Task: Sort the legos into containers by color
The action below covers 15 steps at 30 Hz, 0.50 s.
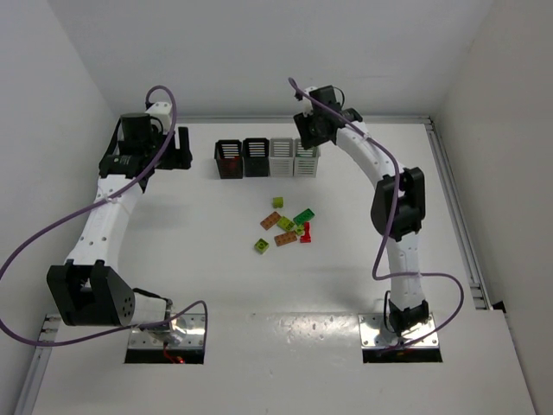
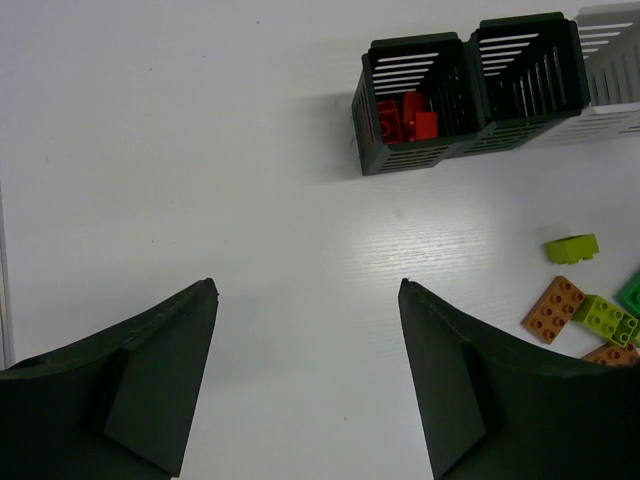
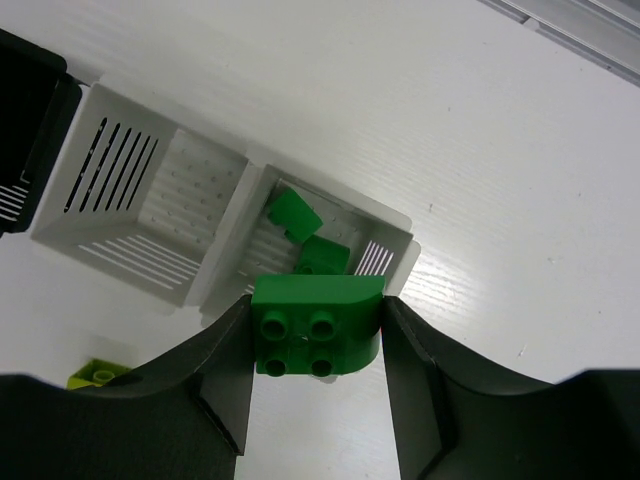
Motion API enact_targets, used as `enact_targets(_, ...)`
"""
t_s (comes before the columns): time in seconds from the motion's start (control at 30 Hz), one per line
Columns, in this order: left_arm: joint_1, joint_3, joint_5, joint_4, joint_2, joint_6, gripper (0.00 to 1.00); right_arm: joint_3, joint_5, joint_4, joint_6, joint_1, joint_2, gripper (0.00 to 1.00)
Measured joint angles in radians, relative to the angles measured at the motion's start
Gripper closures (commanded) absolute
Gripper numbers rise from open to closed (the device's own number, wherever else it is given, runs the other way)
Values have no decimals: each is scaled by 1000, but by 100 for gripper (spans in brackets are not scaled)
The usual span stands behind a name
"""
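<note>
The right gripper (image 3: 316, 312) clamps a green lego (image 3: 318, 345) above a white bin (image 3: 340, 203). The left gripper (image 2: 308, 288) gapes wide, empty.

No legible txt, labels, brands, nos. or signs in any view.

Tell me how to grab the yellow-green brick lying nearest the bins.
Probably best from straight above the yellow-green brick, closing on its two flat side faces. It lies low, with a brown brick close beside it.
</note>
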State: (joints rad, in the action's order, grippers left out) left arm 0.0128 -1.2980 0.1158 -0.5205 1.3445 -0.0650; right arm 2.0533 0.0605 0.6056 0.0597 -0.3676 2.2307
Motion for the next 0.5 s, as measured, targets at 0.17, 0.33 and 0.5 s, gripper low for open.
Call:
enact_targets(0.17, 0, 8, 1, 6, 0, 1, 16, 2, -5, 1, 0, -1, 21, 45)
enact_targets(0.33, 0, 21, 19, 9, -8, 8, 6, 3, -23, 1, 1, -1, 24, 33)
enact_targets(0.5, 0, 42, 90, 12, -33, 36, 6, -5, -45, 1, 1, -1, 17, 32)
